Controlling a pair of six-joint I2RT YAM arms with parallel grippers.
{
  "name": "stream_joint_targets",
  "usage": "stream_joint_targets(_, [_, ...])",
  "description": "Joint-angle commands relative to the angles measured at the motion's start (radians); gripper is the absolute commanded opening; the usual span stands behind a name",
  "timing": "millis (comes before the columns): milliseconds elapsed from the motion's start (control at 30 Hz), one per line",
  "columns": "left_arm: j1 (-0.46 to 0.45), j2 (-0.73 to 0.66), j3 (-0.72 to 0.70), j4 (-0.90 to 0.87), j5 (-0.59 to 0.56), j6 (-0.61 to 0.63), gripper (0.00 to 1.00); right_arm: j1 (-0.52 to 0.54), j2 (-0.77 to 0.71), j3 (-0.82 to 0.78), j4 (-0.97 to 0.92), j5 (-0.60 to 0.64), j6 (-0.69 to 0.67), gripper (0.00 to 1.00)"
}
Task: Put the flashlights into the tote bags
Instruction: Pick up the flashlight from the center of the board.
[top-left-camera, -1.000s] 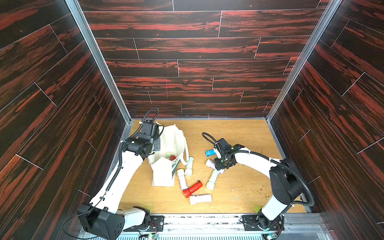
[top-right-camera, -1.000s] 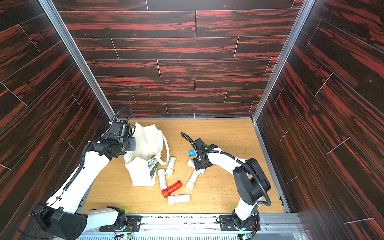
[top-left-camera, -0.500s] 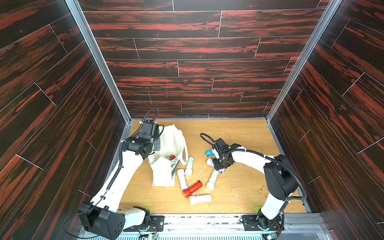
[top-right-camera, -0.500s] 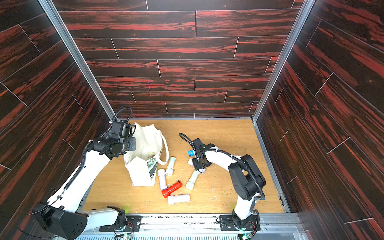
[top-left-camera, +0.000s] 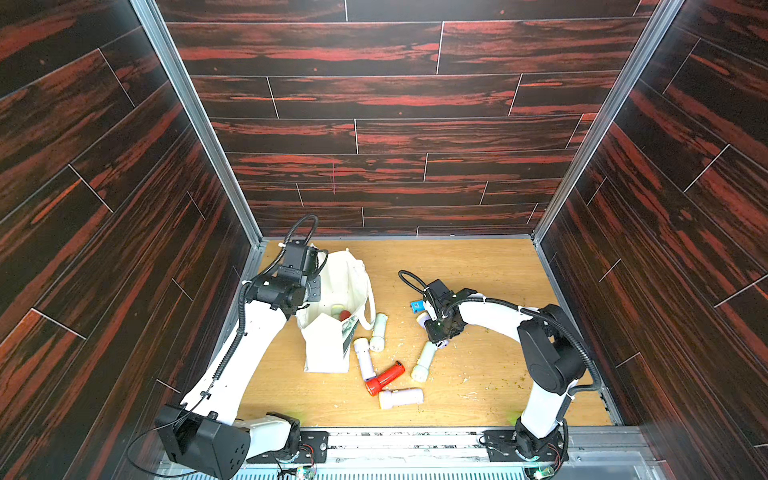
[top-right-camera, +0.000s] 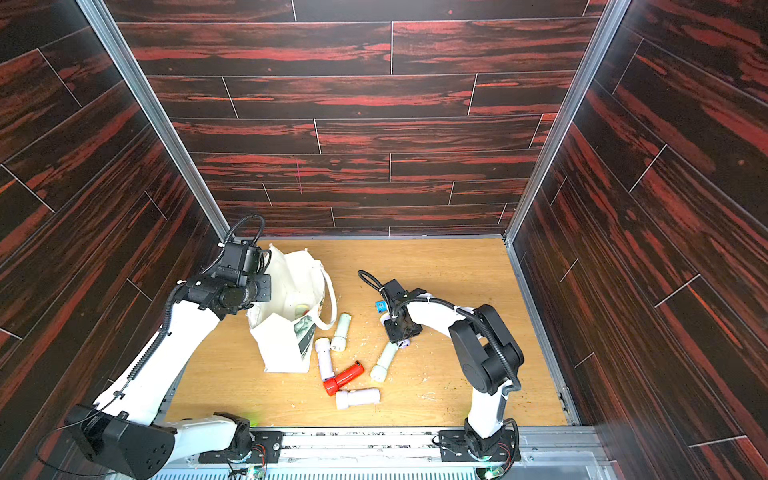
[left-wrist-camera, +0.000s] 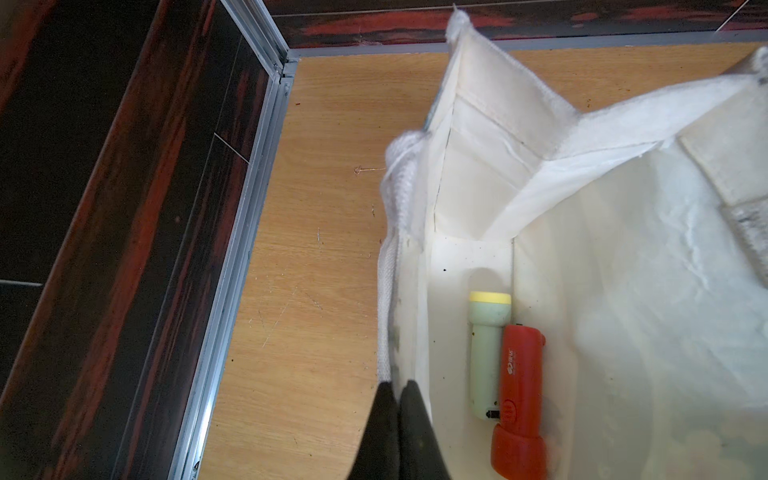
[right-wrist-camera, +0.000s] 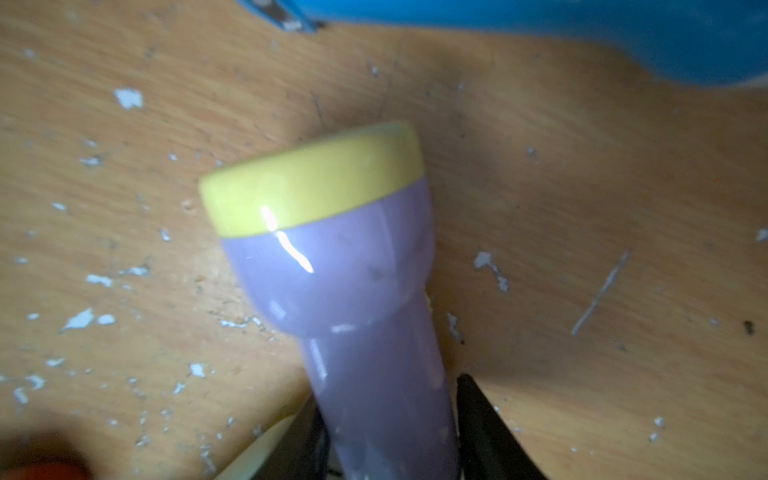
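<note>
Right jaws straddle the lilac flashlight (right-wrist-camera: 365, 270) apart from the bag (top-left-camera: 324, 353); left jaws pinch its rim. The robot should lift level and release above the bag's mouth.

Wooden floor (top-left-camera: 478, 270), tote bag (top-left-camera: 324, 349), scattered flashlights (top-left-camera: 401, 397)

**Colour / pattern notes**

Off-white canvas on tote bag (top-left-camera: 328, 353), w/ dark print (top-left-camera: 350, 332) on one side.
Inside it (left wrist view): pale-green flashlight (left-wrist-camera: 486, 353) w/ yellow head ring, next to red flashlight (left-wrist-camera: 521, 395).
Also yellow-ringed: lilac flashlight (right-wrist-camera: 345, 270).
Seen in a top view: blue flashlight (top-left-camera: 417, 306), red-orange flashlight (top-left-camera: 385, 377), pale flashlights (top-left-camera: 401, 397) white/lilac.
Light wood grain w/ white flecks on bench (top-left-camera: 478, 270).
Dark planks w/ red streaks on walls (top-left-camera: 374, 95).
White w/ blk joints: arms (top-left-camera: 232, 365).
Blk: left fingers (left-wrist-camera: 409, 415).
</note>
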Motion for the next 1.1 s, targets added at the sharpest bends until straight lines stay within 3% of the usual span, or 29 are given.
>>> stream_joint_targets(0, [-0.005, -0.007, 0.0, -0.012, 0.002, -0.002, 0.0, -0.003, 0.028, 0.013, -0.018, -0.006, -0.008, 0.48])
stream_joint_targets(533, [-0.006, -0.016, -0.008, -0.009, -0.007, -0.012, 0.0, -0.003, -0.017, 0.015, -0.022, 0.032, 0.001, 0.35])
stream_joint_targets(900, [-0.005, -0.055, -0.019, 0.022, 0.053, -0.054, 0.0, -0.002, -0.246, -0.024, -0.05, 0.197, 0.066, 0.19])
stream_joint_targets(1067, [-0.005, -0.073, -0.039, 0.053, 0.099, -0.083, 0.0, -0.002, -0.363, -0.042, -0.033, 0.191, 0.105, 0.11])
